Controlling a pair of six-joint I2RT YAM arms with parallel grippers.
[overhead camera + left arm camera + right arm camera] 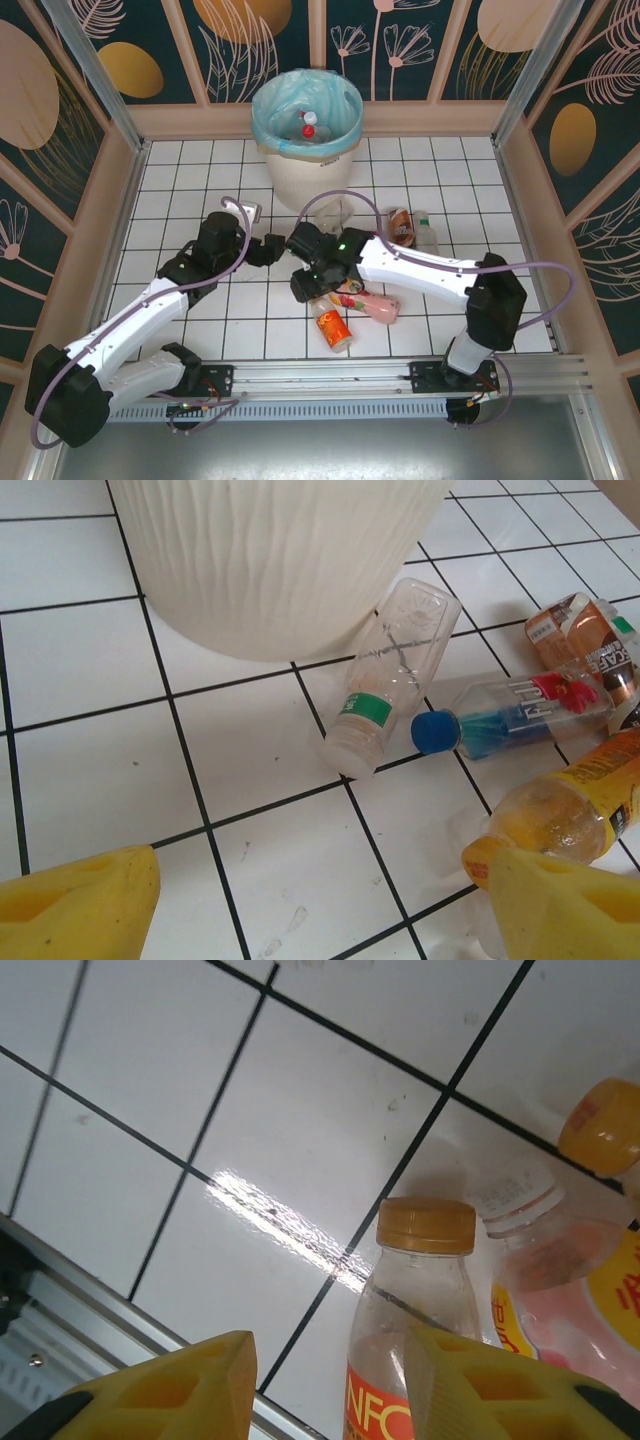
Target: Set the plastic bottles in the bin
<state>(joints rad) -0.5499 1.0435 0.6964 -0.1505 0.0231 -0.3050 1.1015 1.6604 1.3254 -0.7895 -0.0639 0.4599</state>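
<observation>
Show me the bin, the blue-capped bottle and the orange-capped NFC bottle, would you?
bin [300, 182]: top external view, on its off-white outer wall.
blue-capped bottle [515, 717]: left wrist view, on its clear body.
orange-capped NFC bottle [410, 1295]: right wrist view, on its clear shoulder.

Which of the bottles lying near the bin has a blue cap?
The clear bottle lying just right of the green-banded bottle; it alone shows a blue cap.

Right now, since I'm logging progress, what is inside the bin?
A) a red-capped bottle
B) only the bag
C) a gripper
A: the top view shows a red-capped bottle lying inside the bin, on its blue bag.
</observation>
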